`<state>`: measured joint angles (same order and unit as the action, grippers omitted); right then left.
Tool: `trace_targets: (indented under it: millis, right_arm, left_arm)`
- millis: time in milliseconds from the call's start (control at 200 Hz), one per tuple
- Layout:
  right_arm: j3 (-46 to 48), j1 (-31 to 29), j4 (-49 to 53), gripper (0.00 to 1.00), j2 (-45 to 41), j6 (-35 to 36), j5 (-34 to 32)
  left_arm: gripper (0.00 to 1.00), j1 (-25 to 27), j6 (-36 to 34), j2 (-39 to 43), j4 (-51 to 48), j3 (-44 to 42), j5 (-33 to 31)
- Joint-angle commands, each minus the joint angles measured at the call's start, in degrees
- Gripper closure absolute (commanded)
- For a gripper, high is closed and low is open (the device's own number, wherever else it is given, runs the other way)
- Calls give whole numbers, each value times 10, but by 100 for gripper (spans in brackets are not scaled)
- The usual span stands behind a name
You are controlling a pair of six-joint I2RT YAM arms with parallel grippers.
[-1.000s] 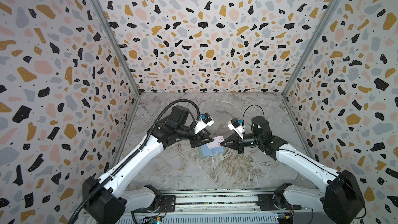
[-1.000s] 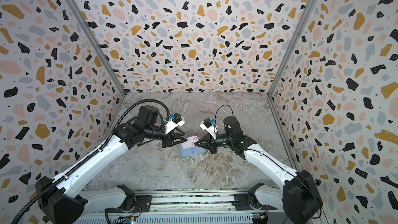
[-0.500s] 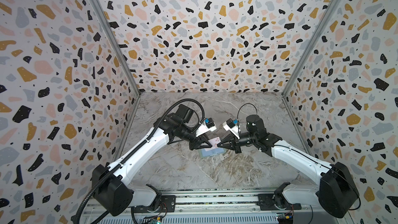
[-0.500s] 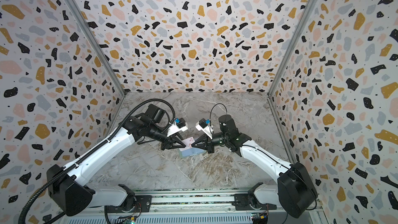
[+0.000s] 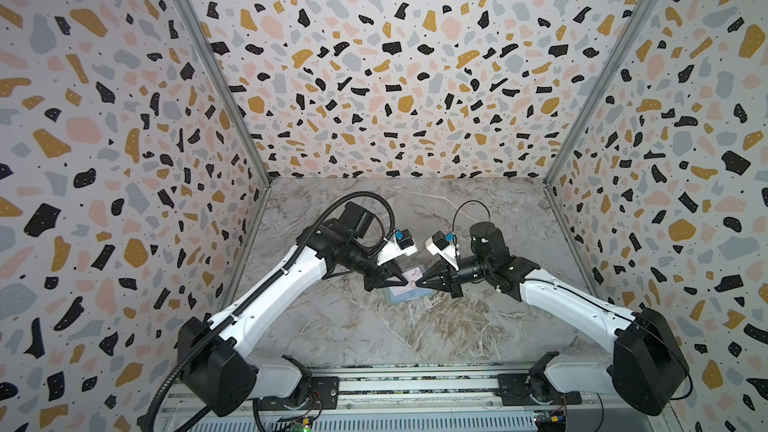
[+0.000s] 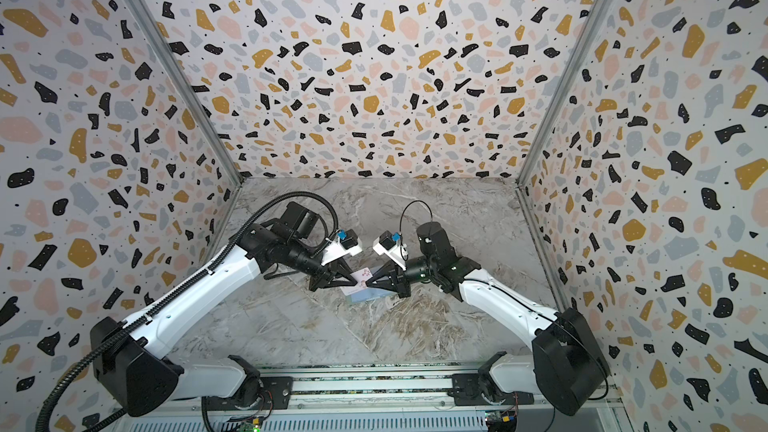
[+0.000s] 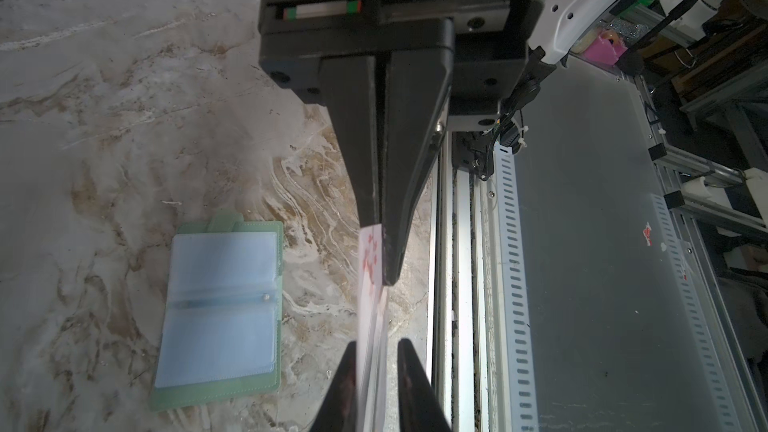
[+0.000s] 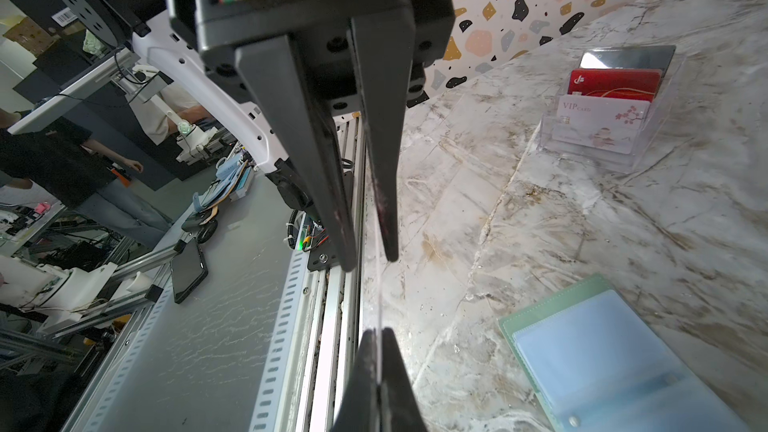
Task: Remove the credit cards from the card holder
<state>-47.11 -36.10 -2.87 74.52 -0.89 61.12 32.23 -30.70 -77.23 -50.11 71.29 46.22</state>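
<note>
Two grippers are facing each other tip to tip over the holder [image 7: 279,284], sharing one card [image 7: 371,268].
Both arms are leaning in from their bases with elbows bent and wrists pointing at each other above the open holder, which is lying flat on the table [image 5: 374,326]. The right gripper [image 5: 419,283] is pinching one end of the flowered card, jaws closed on it. The left gripper [image 5: 404,282] is straddling the other end, jaws slightly apart, one touching the card. The card is hanging clear above the holder.

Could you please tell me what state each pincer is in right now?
Left pincer: open, straddling the white-pink flowered plastic card.
Right pincer: closed on that card.
</note>
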Motion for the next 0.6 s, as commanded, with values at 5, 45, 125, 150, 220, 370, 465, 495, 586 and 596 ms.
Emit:
trace_targets:
  millis: [5,45,125,150,220,370,465,495,586,596]
  right_arm:
    - [-25,-6,17,100,6,13,1]
    - [-26,-7,18,100,6,13,-1]
    - [-28,-9,21,100,9,15,-4]
    - [-28,-9,22,100,10,15,-4]
    - [-29,-12,25,100,12,17,-6]
    - [-32,-15,31,100,13,20,-10]
    - [-32,-15,32,100,11,23,-17]
    - [-32,-15,32,100,10,22,-20]
    - [-31,-15,30,99,9,20,-36]
    - [-32,-15,30,99,9,20,-37]
  left_arm:
    - [83,-1,-2,4,-6,-4,17]
    - [85,-1,1,5,-2,-7,17]
    - [87,-1,4,6,2,-10,17]
    - [87,-1,5,6,3,-11,17]
    - [89,-1,7,6,6,-13,18]
    - [93,-1,11,8,16,-19,17]
    - [96,-1,18,10,26,-24,19]
    - [98,-1,20,10,28,-25,18]
    - [100,-1,22,10,28,-29,22]
    - [100,-1,23,11,27,-29,21]
